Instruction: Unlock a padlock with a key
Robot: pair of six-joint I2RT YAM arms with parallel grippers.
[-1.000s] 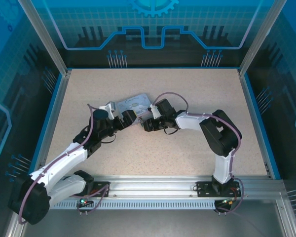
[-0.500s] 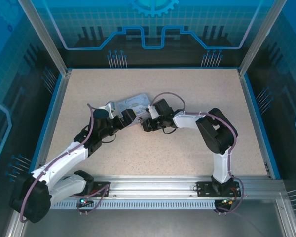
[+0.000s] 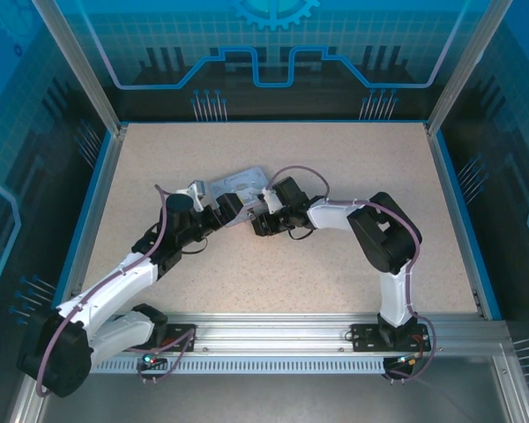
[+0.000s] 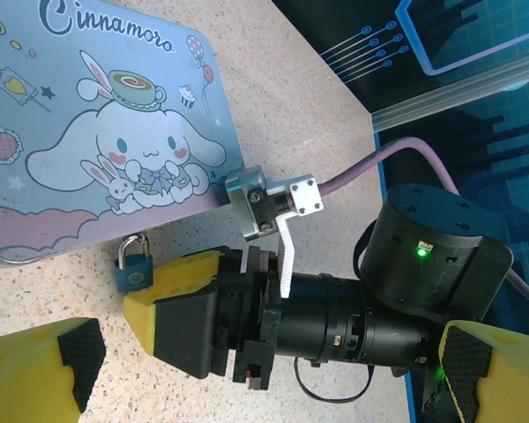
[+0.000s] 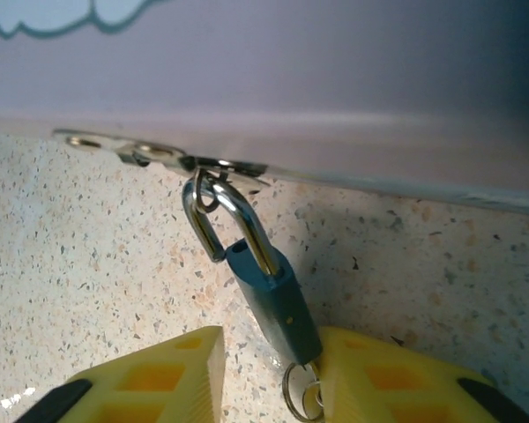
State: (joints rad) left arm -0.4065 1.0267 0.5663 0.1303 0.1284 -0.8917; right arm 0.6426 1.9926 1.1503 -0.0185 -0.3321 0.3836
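Comparing this moment with a second ago, we see the right arm drawn in leftward. Its elbow has swung toward the middle of the tabletop (image 3: 353, 159), and the right gripper (image 5: 271, 351) has crept closer to the near edge of the tin box (image 4: 88, 115), which lies a little left of the tabletop's centre. The left arm has hardly stirred. The left gripper (image 4: 272, 351) hangs just beside that edge with its fingers spread wide and nothing between them.

The padlock (image 5: 269, 291) hangs from the hasp (image 5: 203, 165) on the tin's near edge and lies tilted on the tabletop. Its shackle (image 5: 234, 211) is threaded through the hasp but one leg stands free of the body, so we judge it unlocked. Its lower end sits between the right gripper's yellow fingers (image 5: 159, 374), which stand a narrow gap apart. A small ring (image 5: 298, 389) dangles at the lock's base. The key itself is hidden, though it is probably in or at the keyhole there. We cannot tell whether the fingers pinch the key, the lock or nothing.

We read the small advance as the right gripper settling onto the key end. No turn to open the lock remains, in our judgement. The lock swings freely on the hasp, so it may twist away.
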